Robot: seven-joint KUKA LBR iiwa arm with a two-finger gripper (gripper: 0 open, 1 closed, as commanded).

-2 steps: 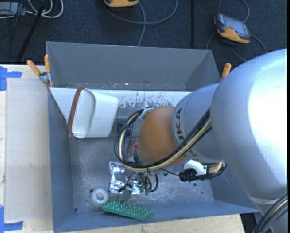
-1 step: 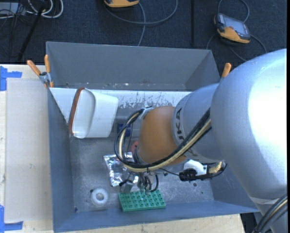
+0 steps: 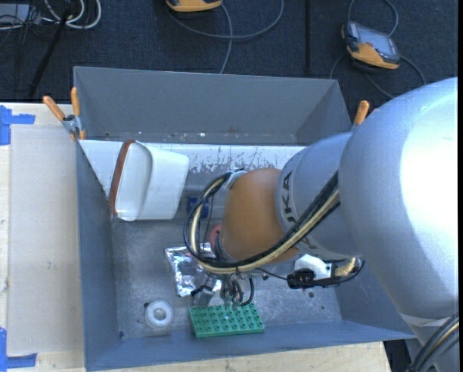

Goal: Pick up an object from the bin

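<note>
Grey bin (image 3: 96, 254); hovering low with gripper (image 3: 233, 293) over green plate (image 3: 227, 321), beside foil (image 3: 182, 270). Cannot tell whether clenched or released. Approaching, probably; next: settle, clamp, lift straight.

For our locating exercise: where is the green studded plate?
Camera view: the green studded plate lies by the bin's lower wall, right of the white ring, below the crumpled foil.

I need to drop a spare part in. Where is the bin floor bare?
Bare bin floor on the left, between the white cup and white ring; also right of the green studded plate. Crowded centre: crumpled foil, gripper.
</note>
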